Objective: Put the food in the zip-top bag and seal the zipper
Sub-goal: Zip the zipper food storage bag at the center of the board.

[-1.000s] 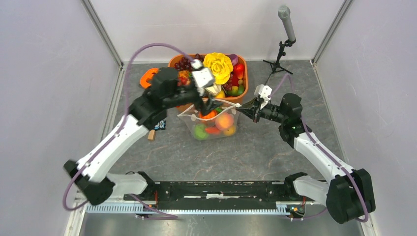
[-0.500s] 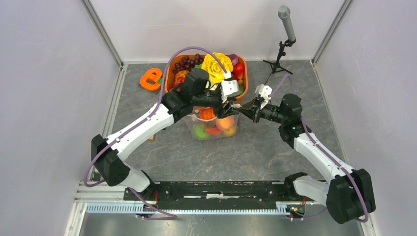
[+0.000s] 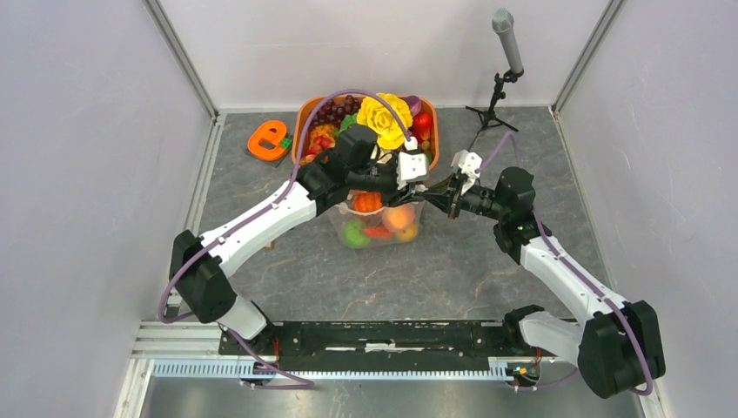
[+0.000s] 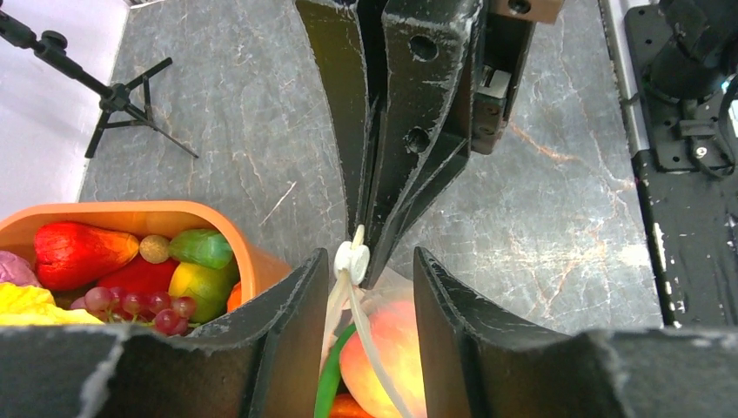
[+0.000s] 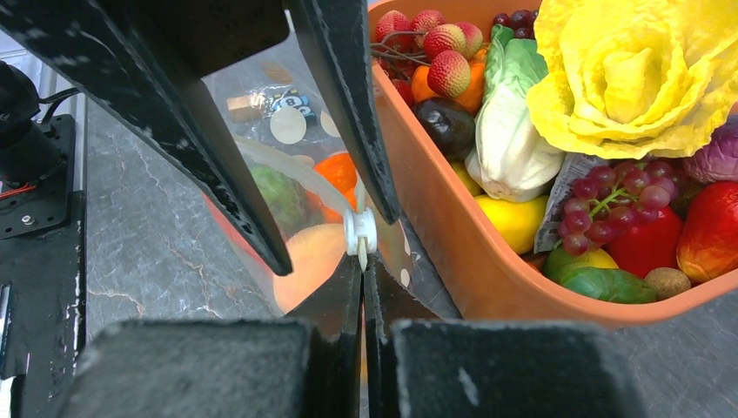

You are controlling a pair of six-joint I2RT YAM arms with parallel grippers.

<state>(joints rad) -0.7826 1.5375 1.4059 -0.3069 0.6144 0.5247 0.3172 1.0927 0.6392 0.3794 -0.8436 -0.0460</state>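
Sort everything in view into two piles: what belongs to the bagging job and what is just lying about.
Job: zip-top bag; food inside it; zipper slider; right hand, shut on the bag's edge; left hand, open around the slider.
Lying about: orange tub; orange letter-shaped toy; microphone on its stand.

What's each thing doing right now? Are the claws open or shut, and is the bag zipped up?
Left gripper: open, straddling the zipper slider.
Right gripper: shut on a corner of the bag.
Zipper slider: at the bag end the right gripper holds.
Bag: upright, food inside; fully sealed or not, cannot tell.
Tub: filled to the brim.
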